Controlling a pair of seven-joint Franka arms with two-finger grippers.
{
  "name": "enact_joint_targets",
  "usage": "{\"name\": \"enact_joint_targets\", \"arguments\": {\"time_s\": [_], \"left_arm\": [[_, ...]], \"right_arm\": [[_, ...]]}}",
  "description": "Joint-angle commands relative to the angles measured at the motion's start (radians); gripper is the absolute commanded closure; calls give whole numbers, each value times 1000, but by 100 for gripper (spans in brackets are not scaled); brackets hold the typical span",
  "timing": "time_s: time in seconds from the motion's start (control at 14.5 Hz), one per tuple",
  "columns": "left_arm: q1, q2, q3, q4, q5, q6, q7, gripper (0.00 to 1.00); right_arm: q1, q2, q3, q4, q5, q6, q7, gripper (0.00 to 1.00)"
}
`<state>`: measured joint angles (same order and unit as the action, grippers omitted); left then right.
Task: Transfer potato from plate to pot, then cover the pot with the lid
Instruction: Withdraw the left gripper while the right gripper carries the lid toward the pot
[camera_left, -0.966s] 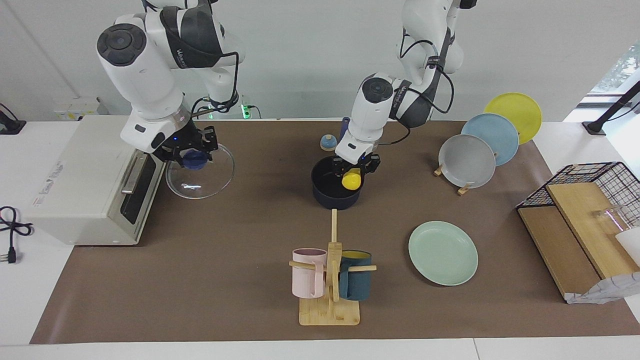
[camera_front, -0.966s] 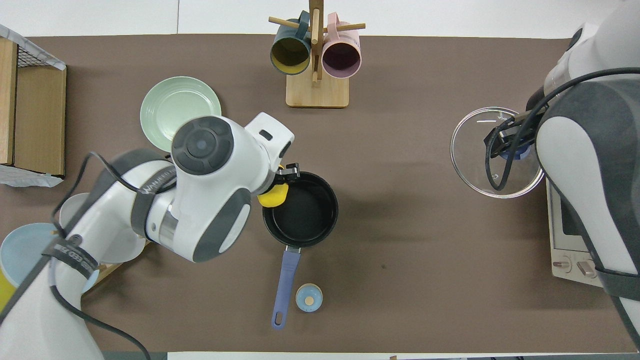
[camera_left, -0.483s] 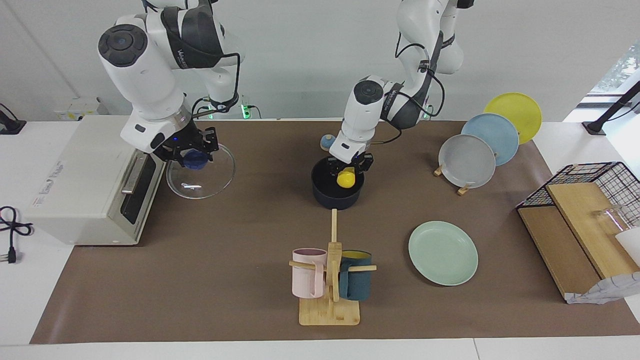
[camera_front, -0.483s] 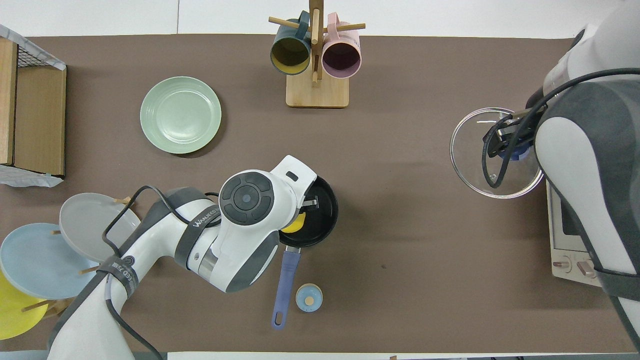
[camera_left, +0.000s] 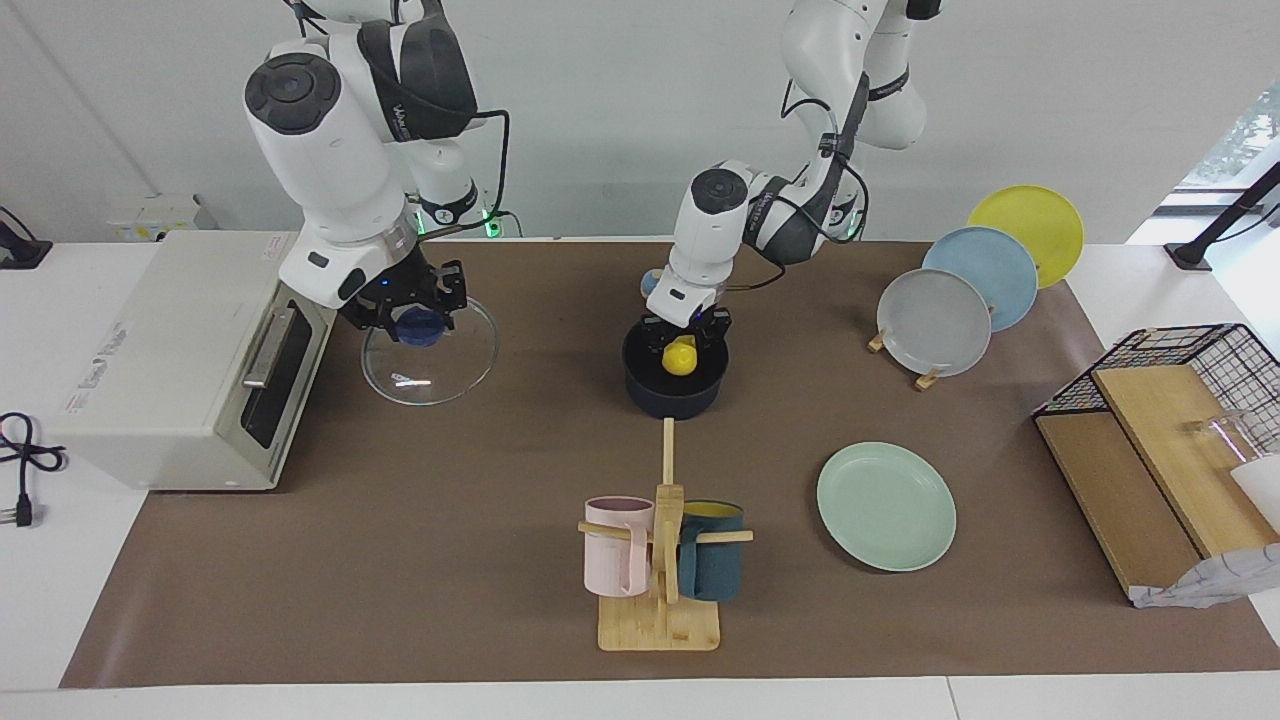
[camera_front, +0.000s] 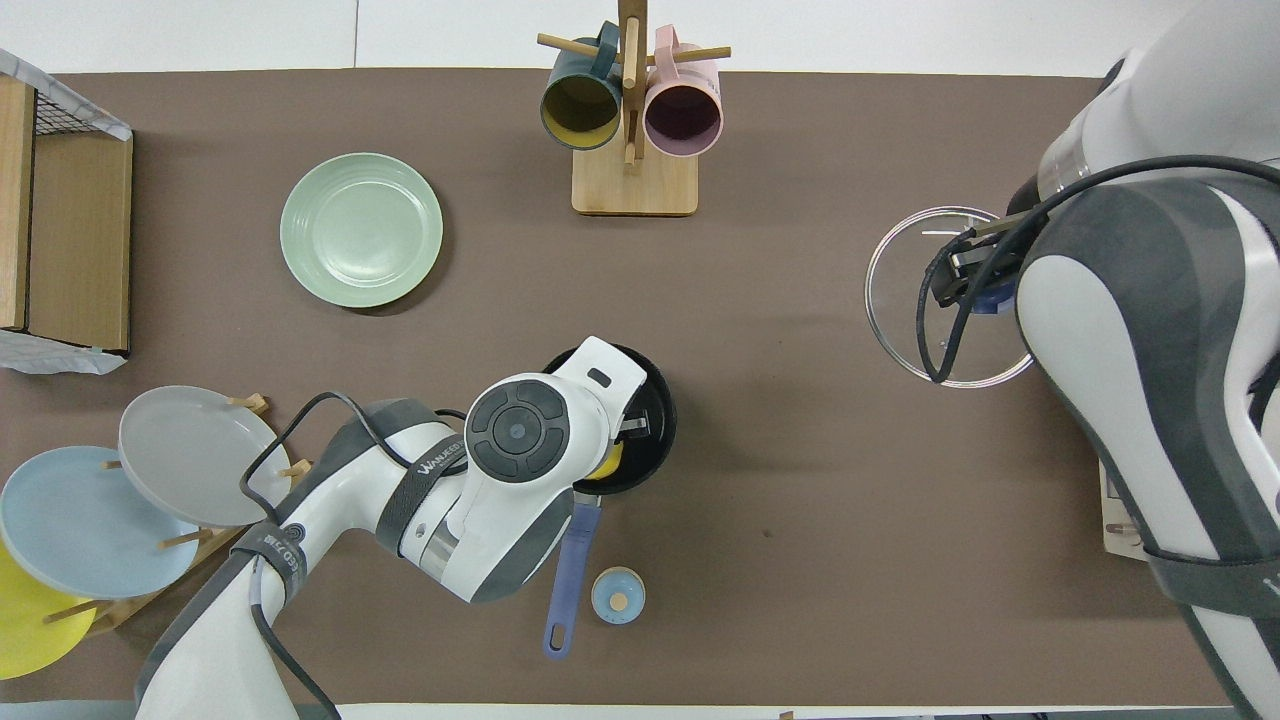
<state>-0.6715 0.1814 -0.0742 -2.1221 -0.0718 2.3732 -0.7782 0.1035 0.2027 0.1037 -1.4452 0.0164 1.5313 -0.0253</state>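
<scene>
The yellow potato (camera_left: 681, 357) is between the fingers of my left gripper (camera_left: 684, 345), low inside the mouth of the dark navy pot (camera_left: 672, 392). In the overhead view only a sliver of the potato (camera_front: 608, 462) shows under the left arm, over the pot (camera_front: 652, 415), whose blue handle (camera_front: 570, 570) points toward the robots. My right gripper (camera_left: 418, 318) is shut on the blue knob of the glass lid (camera_left: 440, 375) and holds it high above the table, beside the oven. The lid (camera_front: 900, 300) also shows in the overhead view. The mint-green plate (camera_left: 886, 506) (camera_front: 361, 229) lies bare.
A blue-and-tan bell (camera_front: 618, 595) stands near the pot handle's end. A wooden mug rack (camera_left: 660, 560) with two mugs stands farther from the robots than the pot. A toaster oven (camera_left: 170, 360) is at the right arm's end. Upright plates (camera_left: 935, 322) and a wire basket (camera_left: 1190, 370) are at the left arm's end.
My left gripper carried the potato from the pot's rim to over its middle and down into it. My right gripper moved the lid a little away from the oven, toward the pot.
</scene>
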Motion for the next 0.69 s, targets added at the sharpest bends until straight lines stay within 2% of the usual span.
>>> {"name": "enact_joint_targets", "arguments": {"time_s": [0.0, 0.28, 0.34, 0.41, 0.48, 0.55, 0.62], "left_arm": [[-46, 36, 22, -21, 3, 79, -48, 100], [-54, 44, 22, -21, 6, 80, -38, 100], [-51, 44, 22, -16, 6, 77, -30, 40], [-45, 43, 24, -7, 15, 66, -24, 0], [-36, 26, 27, 7, 20, 37, -10, 0], [-11, 0, 27, 52, 20, -50, 5, 0], [36, -11, 24, 148, 18, -198, 29, 0]], "right_arm": [[-7, -12, 37, -9, 37, 6, 68, 100], [41, -22, 45, -21, 33, 24, 90, 100], [54, -23, 45, -21, 33, 15, 106, 100], [62, -23, 45, -17, 31, 3, 114, 100], [71, -23, 47, -14, 31, -2, 117, 100], [85, -23, 45, -12, 30, -2, 123, 100], [90, -23, 45, -12, 30, -3, 130, 100]]}}
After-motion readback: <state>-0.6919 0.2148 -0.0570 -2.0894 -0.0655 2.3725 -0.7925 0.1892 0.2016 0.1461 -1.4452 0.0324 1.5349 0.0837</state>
